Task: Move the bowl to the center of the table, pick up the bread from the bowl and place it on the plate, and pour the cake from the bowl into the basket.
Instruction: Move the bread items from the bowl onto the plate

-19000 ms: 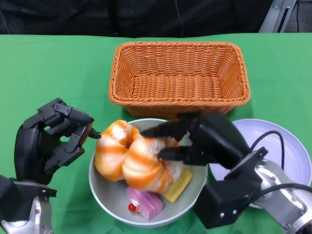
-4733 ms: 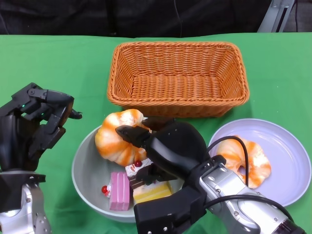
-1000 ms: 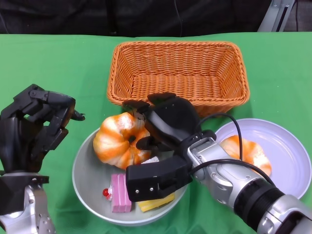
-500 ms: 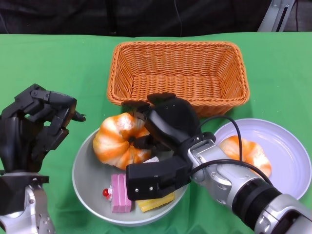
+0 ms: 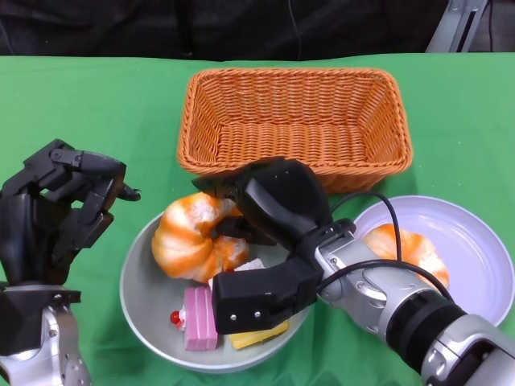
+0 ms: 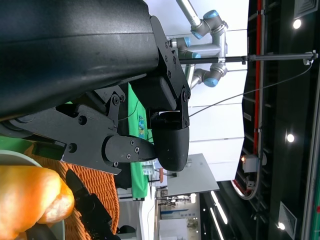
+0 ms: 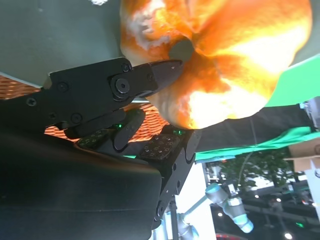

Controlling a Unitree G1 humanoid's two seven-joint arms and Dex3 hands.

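- Green cloth covers the table; dark backdrop behind it.
- Bread, an orange-and-white twisted roll, sits at the far left of the grey bowl, partly over the rim nearest the basket.
- Right hand reaches across the bowl with fingers open around the roll's right side; the right wrist view shows black fingertips spread apart beside the crust. I judge it a reach, not yet a grip.
- Cake pieces: a pink slice and a yellow one lie low in the bowl, partly under the forearm.
- Second roll already lies on the lilac plate, to the right of the bowl.
- Left hand hovers beside the bowl's left edge, fingers curled, holding nothing.
- Judgement for this step: raise the roll straight up before swinging right, so the forearm does not drag the cake or tip the bowl; set it on bare plate next to the other roll.
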